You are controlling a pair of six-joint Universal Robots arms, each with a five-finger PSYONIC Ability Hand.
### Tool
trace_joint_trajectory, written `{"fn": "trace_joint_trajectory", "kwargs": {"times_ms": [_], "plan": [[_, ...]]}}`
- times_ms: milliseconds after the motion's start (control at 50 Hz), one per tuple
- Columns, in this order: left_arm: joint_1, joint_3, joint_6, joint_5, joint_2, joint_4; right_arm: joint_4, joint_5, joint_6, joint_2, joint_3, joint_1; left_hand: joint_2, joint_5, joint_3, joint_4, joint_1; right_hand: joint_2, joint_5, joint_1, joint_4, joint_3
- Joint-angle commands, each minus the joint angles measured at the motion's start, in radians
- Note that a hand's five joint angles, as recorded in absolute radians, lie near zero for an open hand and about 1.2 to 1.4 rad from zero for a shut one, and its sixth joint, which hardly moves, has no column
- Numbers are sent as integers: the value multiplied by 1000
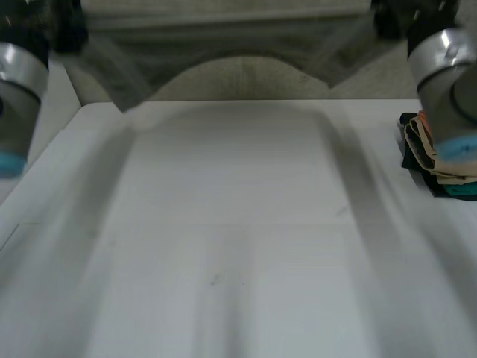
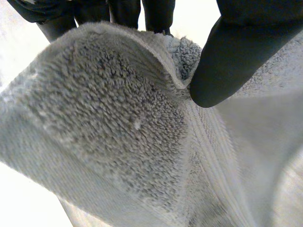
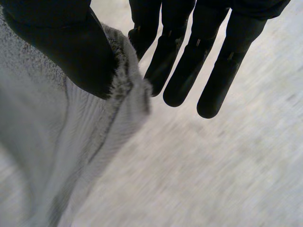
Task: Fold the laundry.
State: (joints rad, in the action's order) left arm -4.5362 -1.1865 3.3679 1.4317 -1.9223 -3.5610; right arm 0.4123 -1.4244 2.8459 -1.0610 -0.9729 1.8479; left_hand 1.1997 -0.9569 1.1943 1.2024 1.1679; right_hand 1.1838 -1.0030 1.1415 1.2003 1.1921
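Observation:
A grey terry towel hangs stretched in the air over the table's far edge, and its lower edge arches up in the middle. My left hand holds it at one upper corner. There the thumb pinches a fold of the towel against the fingers behind it. My right hand holds the other upper corner. Its thumb presses the towel's ribbed edge against the nearest finger, while the other fingers stay straight beside the cloth.
The white table lies below the towel. A stack of folded clothes in tan, black and teal sits at its right edge, under my right arm. My left arm stands at the left edge.

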Motion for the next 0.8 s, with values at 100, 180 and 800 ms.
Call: {"fn": "trace_joint_trajectory", "kwargs": {"times_ms": [100,180,800], "plan": [[-3,-459,88,-73,-70,-56,-50,125,-109,50,-377,-38,197,-265,202,194,228,212,-219,255,196,204],[-11,-516,140,-108,-144,-108,-58,139,-145,87,-424,-58,197,-265,202,194,228,212,-219,255,196,204],[-173,-567,157,-214,-119,74,-115,179,-132,70,-486,-122,-338,270,-333,-341,-306,212,-219,255,196,204]]}}
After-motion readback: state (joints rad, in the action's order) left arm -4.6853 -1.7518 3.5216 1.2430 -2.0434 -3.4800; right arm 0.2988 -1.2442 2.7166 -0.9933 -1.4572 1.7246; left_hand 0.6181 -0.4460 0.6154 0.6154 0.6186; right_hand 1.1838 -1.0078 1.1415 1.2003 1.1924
